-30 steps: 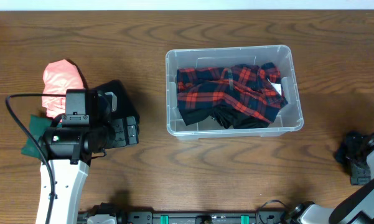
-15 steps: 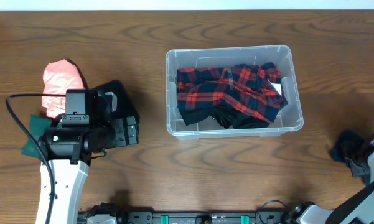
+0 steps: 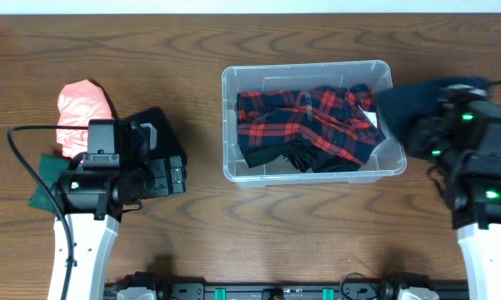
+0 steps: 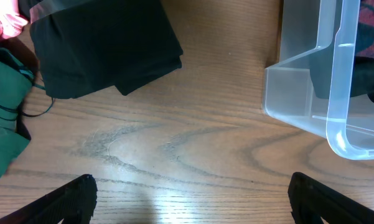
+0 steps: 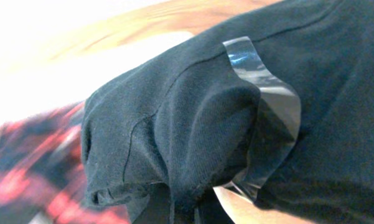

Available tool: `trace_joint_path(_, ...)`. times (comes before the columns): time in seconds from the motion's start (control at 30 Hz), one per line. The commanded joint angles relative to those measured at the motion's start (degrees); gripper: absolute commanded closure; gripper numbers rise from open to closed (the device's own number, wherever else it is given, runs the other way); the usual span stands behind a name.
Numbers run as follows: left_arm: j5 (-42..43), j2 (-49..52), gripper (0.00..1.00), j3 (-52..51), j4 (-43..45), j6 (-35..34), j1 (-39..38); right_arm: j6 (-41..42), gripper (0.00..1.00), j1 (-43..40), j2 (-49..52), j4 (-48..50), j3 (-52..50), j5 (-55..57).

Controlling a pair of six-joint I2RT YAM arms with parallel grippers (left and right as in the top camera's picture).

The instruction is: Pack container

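Wood counter [image 3: 233, 233] is unchanged on the L side. My R hand [image 3: 433, 125] has swung in from the near corner w/ a dark cloth [image 3: 404, 104] pinched tight, now over the right rim of the container [image 3: 227, 125]. L hand [image 4: 190, 199] hangs wide open, empty. Drop's next, I reckon.

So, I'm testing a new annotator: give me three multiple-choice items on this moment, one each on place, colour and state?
1. Where is the dark garment that the right arm holds?
A on the table by the pink cloth; B draped on the left arm; C over the container's right end.
2. The checked cloth in the container is:
A red and black; B blue and white; C plain green.
3. The left fingers are:
A shut on the container's rim; B open and empty; C shut on a sock.
Answers: C, the overhead view shows it above that end; A, the checks show plainly; B, the wrist view shows only table between them.
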Motion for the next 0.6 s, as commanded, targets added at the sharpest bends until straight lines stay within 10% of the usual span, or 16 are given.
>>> trace_joint_path(0.0,-0.09,-0.09,0.02,1.05,-0.20,-0.37,-0.17,-13.22,0.99,9.68,2.21,-0.31,0.24,-1.14)
trace_joint_path(0.47,-0.11,-0.09,0.02,1.05,-0.15,-0.35,-0.17,-18.53,0.90,18.18,23.02,-4.17,0.24,4.28)
trace_joint_path(0.5,-0.11,-0.09,0.02,1.05,-0.13,-0.35,-0.17,-18.49,0.75,18.18,22.88,-4.35,0.35,4.26)
trace_joint_path(0.53,-0.11,-0.09,0.02,1.05,-0.13,-0.35,-0.17,-18.14,0.09,18.18,22.34,-4.72,0.68,4.26)
trace_joint_path(0.57,-0.11,-0.09,0.02,1.05,-0.13,-0.35,-0.17,-17.38,0.01,18.18,21.64,-5.14,1.31,4.28)
